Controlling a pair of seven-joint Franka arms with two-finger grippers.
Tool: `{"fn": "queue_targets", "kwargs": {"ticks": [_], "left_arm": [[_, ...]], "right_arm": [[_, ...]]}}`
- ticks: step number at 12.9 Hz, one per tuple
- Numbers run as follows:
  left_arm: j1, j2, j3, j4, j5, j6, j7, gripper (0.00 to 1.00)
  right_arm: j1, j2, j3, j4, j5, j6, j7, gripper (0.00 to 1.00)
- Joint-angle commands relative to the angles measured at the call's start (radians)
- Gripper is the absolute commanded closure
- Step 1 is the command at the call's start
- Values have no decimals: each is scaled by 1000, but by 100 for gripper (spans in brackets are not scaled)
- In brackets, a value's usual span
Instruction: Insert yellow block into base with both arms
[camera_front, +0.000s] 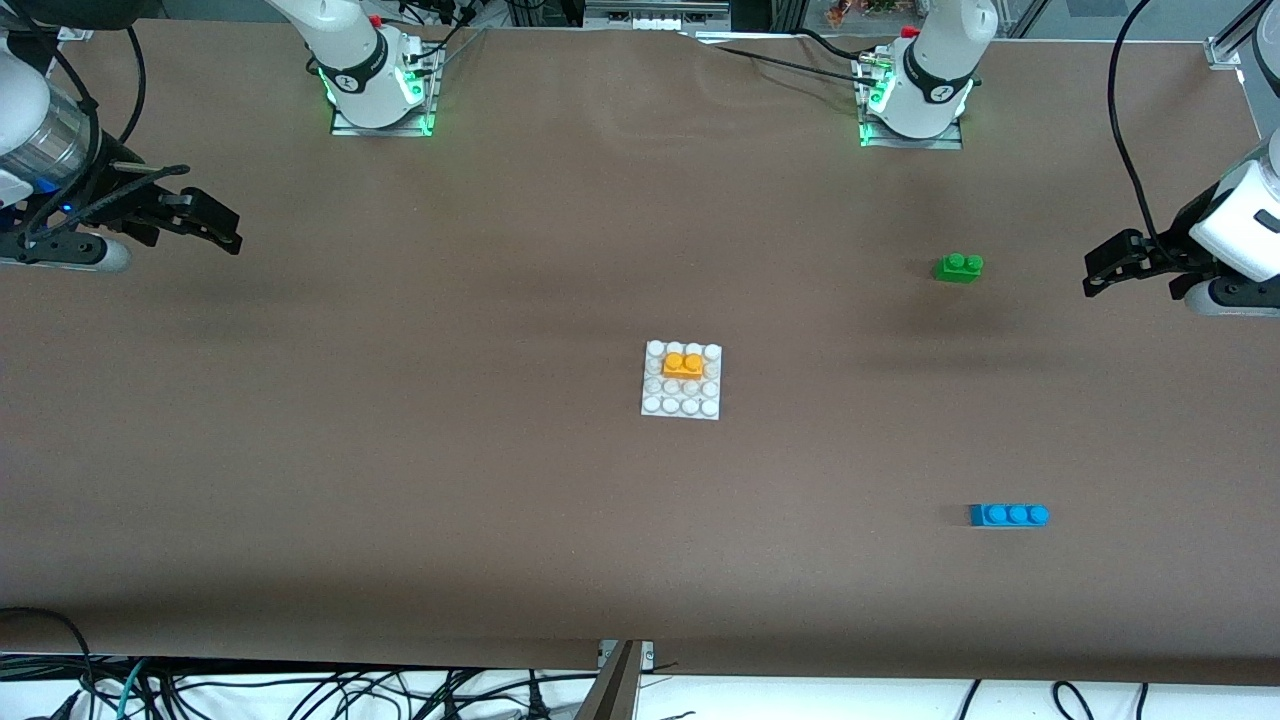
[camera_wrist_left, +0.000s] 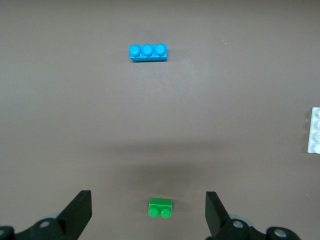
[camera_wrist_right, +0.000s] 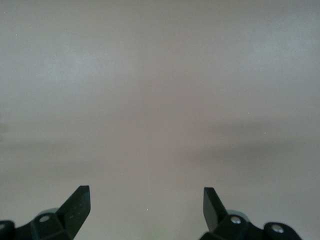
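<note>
The wide brown cloth-covered counter (camera_front: 400, 450) fills nearly all of the front view, and its edge toward the camera is cut by cables and a white strip. The two white jointed robot arms are mostly cut off: only the bases along the top and the wrists at the two ends show.

The right gripper (camera_front: 225, 228) hangs over bare counter at the right arm's end, fingers spread wide and holding nothing. In the right wrist view only its two black fingertips (camera_wrist_right: 80, 202) show, over plain brown surface.

The left gripper (camera_front: 1100, 272) hangs over the left arm's end, also spread and empty, and both arms wait.

The flat white square plastic base plate with round studs (camera_front: 681, 400) lies at the middle of the counter, well apart from both grippers; the left wrist view catches only a cut-off edge of it (camera_wrist_left: 315, 131).

The long blue three-stud plastic brick (camera_front: 1008, 515) lies toward the left arm's end, nearer to the front camera than the left gripper.

The small green two-stud plastic brick (camera_front: 958, 267) sits near the left gripper, between it and the base plate; in the left wrist view it appears between the fingertips (camera_wrist_left: 80, 207).

The small orange-yellow two-stud plastic block (camera_front: 683, 364) sits on the base plate, in its rows farther from the camera.
</note>
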Motion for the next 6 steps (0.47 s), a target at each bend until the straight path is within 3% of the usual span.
{"fn": "queue_targets", "kwargs": {"ticks": [1,6], "left_arm": [[11,-14,-7,-11,-5,-10,46,0],[12,-14,-7,-2,-15,-33,58,0]], "right_arm": [[-4,-17,4,-11,-12,-7,9,0],[-4,-19,4,-11,-12,-7,9,0]]}}
